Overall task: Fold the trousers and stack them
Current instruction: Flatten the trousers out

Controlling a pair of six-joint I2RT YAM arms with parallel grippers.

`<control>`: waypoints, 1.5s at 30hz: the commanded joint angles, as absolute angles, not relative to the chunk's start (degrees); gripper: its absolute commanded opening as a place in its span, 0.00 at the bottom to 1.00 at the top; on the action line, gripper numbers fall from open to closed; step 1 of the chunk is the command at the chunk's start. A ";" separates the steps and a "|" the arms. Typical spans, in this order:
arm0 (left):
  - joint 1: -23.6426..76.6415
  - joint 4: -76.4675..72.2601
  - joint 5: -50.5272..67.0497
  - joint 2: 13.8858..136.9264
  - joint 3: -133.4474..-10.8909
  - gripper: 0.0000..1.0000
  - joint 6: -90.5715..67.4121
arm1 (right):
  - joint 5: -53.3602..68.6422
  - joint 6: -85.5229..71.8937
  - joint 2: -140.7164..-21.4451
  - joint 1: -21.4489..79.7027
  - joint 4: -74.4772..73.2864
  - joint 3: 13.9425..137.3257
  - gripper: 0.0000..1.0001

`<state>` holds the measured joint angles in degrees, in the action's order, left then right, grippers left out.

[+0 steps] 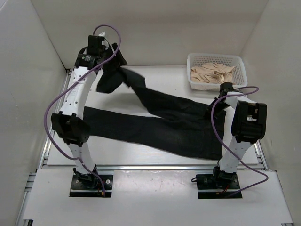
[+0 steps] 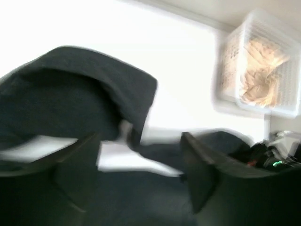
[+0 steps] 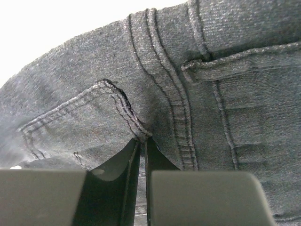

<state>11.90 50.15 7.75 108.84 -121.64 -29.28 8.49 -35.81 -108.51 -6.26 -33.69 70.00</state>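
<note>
The black trousers [image 1: 178, 127] lay across the table [image 1: 164, 77], waist to the right and legs running left. The near leg [image 1: 122, 123] was flat on the surface. The far leg [image 1: 141, 92] rose off it towards the far left corner, its end hanging bunched below the left gripper [image 1: 116, 63]. In the left wrist view (badly smeared) the fingers [image 2: 202, 174] looked to be apart with dark cloth beyond them, but I couldn't be sure whether anything was pinched. The right gripper [image 3: 142, 141] was down at the waist end, its jaws pressed together on a raised fold of denim beside a pocket seam [image 3: 120, 101]. A white basket [image 1: 192, 70] sat at the far right of the table, holding beige clothing [image 1: 214, 73].
</note>
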 commanded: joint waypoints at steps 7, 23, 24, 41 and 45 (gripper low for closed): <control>11.51 57.29 -4.82 110.13 -112.49 0.23 -28.65 | 5.45 -34.01 -110.30 -7.03 -34.72 70.58 0.09; 0.53 66.35 0.88 137.01 -137.90 1.00 -36.73 | 6.15 -32.96 -110.39 -7.03 -34.72 71.72 0.11; 0.53 65.75 0.88 137.89 -137.90 1.00 -37.43 | 6.15 -32.96 -110.39 -7.03 -34.72 71.72 0.11; 0.53 57.84 10.09 135.88 -151.30 0.10 -37.71 | 6.15 -32.43 -109.78 -7.03 -34.72 71.02 0.11; 1.58 54.76 16.79 130.12 -158.90 0.10 -36.31 | 6.15 -32.43 -109.78 -7.03 -34.72 70.41 0.11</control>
<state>0.47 60.23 10.37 144.92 -152.92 -37.95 8.97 -34.00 -108.97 -6.44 -34.17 70.63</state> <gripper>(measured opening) 0.120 0.107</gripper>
